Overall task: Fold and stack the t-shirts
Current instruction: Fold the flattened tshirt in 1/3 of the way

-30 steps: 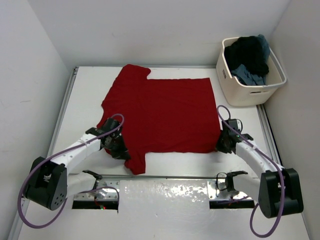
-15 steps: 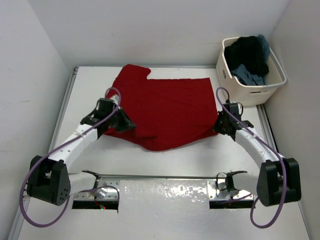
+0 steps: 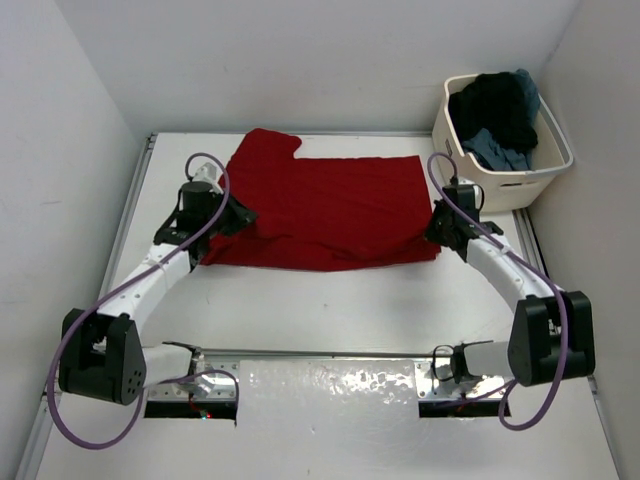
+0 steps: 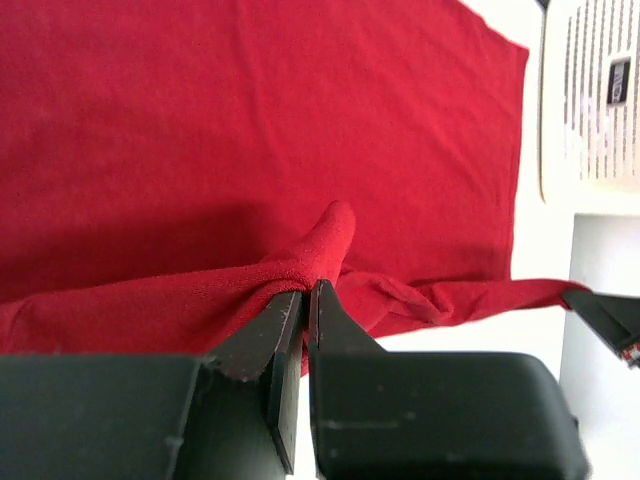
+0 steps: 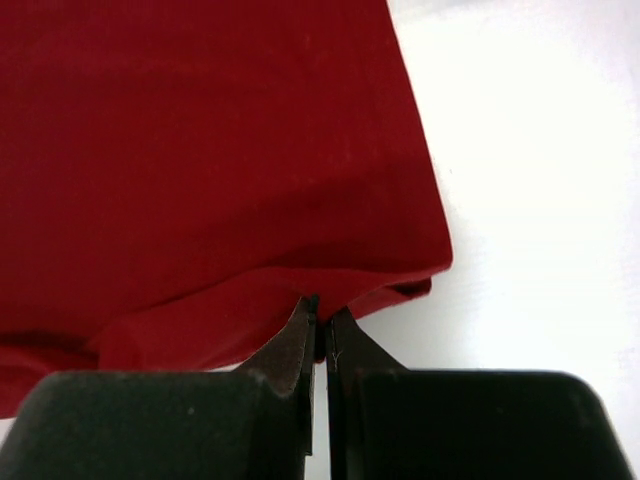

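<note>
While the red t-shirt [image 3: 330,205] is pinched at both sides, the step in hand is judged to be the first fold: its 6 o'clock half laid over its 12 o'clock half. The shirt is spread on the white counter [image 3: 330,310], toward 12 o'clock of the middle, with one sleeve showing at its 11 o'clock corner. The left end effector [image 3: 232,218] is clamped on a bunched ridge of cloth at the shirt's 9 o'clock side, jaws pressed together on the fabric. The right end effector [image 3: 437,228] is clamped in the same way on the doubled edge at the 3 o'clock side. Between the two grips the folded edge bows slightly toward 6 o'clock.

For a clean fold, both grips should be carried toward 12 o'clock at an equal pace, so that the crease is drawn straight and parallel to the far hem. Light tension should be held across the cloth, enough to take out the bow without dragging the lower layer. The bunched cloth at 9 o'clock should be laid flat before release, and the jaws parted only once the cloth rests on the layer beneath.

At 2 o'clock a black t-shirt [image 3: 495,105] and a blue-grey t-shirt [image 3: 492,150] are heaped in the cream tub [image 3: 490,190], not yet folded.
</note>
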You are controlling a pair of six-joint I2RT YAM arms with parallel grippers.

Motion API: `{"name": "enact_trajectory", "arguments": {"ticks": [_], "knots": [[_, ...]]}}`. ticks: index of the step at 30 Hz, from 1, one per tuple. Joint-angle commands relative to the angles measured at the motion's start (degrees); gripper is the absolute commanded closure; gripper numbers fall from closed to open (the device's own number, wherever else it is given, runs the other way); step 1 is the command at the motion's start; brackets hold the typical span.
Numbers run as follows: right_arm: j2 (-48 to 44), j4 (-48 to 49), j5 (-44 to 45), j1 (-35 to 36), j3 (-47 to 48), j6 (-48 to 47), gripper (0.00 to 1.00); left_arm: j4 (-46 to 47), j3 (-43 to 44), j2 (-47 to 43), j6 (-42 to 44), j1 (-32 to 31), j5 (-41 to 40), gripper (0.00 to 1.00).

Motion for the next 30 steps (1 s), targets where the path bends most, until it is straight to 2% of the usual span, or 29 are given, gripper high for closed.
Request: {"name": "enact_trajectory", "arguments": {"ticks": [1, 6, 12, 19, 22, 23, 24, 25, 26, 27, 30], "knots": [[1.96, 3.10, 2.46, -0.19, 4.37, -1.88, 1.00, 9.20, 3.71, 1.76, 2.12, 0.90, -2.39, 1.00], [5.83, 3.10, 4.22, -0.72, 7.18, -2.40, 1.00, 8.58, 5.82, 4.66, 3.97, 1.78, -5.99, 1.00], [9.52, 4.15, 4.76, -1.69, 10.07, -2.84, 1.00, 11.22, 6.44, 7.38, 4.23, 3.45, -6.70, 1.00], [17.24, 5.37, 4.14, -1.95, 14.21, -1.44, 1.00, 13.77, 10.04, 18.52, 4.15, 4.07, -4.67, 1.00], [21.72, 5.65, 4.66, -1.95, 16.58, -1.17, 0.98, 13.60, 12.76, 23.53, 3.27, 5.21, -8.35, 1.00], [22.88, 5.04, 5.10, -2.04, 18.68, -1.00, 0.94, 14.38, 14.16, 25.12, 3.26, 6.08, -9.41, 0.98], [24.02, 5.03, 4.58, -2.04, 19.74, -1.69, 0.86, 14.04, 15.74, 28.97, 2.92, 6.61, -8.81, 0.67], [26.12, 4.42, 3.71, -2.04, 22.10, -1.96, 0.73, 13.77, 17.58, 31.18, 3.17, 7.14, -4.98, 0.47], [26.92, 3.46, 3.09, -2.04, 23.26, -2.31, 0.62, 12.81, 21.60, 33.12, 3.09, 7.58, -4.42, 0.29], [27.37, 2.32, 2.04, -1.95, 24.23, -3.27, 0.54, 10.37, 23.73, 36.44, 3.09, 7.58, -4.24, 0.18], [25.79, 1.69, 0.54, -1.43, 24.59, -5.12, 0.43, 4.84, 28.76, 38.24, 3.26, 7.58, -4.49, 0.14]]}}
